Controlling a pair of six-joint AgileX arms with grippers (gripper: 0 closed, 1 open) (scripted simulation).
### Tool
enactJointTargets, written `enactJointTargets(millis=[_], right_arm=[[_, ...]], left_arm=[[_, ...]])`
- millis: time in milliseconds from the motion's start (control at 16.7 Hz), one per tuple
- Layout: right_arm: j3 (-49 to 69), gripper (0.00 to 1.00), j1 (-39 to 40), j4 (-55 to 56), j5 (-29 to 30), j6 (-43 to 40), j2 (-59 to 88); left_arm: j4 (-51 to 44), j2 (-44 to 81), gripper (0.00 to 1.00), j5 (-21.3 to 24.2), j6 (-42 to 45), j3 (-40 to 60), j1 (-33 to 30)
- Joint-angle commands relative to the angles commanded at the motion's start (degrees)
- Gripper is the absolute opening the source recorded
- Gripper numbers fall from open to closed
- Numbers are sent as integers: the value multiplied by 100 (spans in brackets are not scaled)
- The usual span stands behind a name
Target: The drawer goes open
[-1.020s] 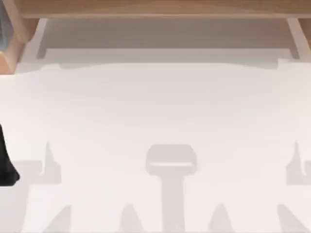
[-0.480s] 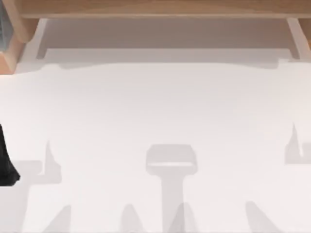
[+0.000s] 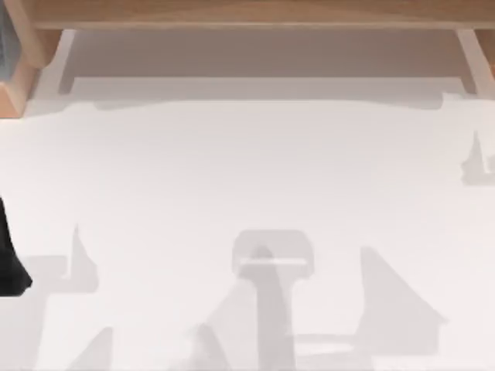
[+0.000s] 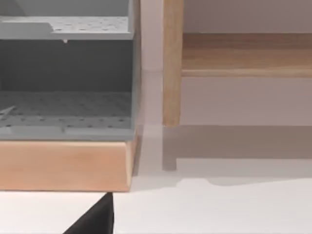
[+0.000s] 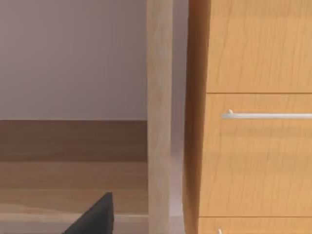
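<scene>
Still approaching: drawer (image 5: 258, 153) shut, handle (image 5: 270, 116) untouched.
Right gripper (image 5: 92, 217) near it, jaw state impossible to tell; next, reach and clamp handle. Left arm (image 3: 9, 259) parked left.

Even, bright, glare-free light is falling from above, laying soft grey arm-shaped shadows across the white table (image 3: 247, 170) and a dim band beneath the wooden shelf (image 3: 255, 11), while all three views are rendering slightly soft, without visible edge distortion.
</scene>
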Motion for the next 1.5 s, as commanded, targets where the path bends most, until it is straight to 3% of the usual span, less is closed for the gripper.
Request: enactJointTargets(millis=[240, 780, 1080, 1500], right_arm=[[619, 100, -274, 294, -282, 6, 928], [834, 100, -308, 607, -372, -371, 1375], [1393, 100, -499, 1701, -546, -2164, 2969], [2254, 100, -848, 3683, -749, -6007, 5941]], left_arm=[[0, 0, 100, 0, 0, 0, 0], [0, 0, 100, 0, 0, 0, 0], [0, 0, 100, 0, 0, 0, 0], [0, 0, 100, 0, 0, 0, 0]])
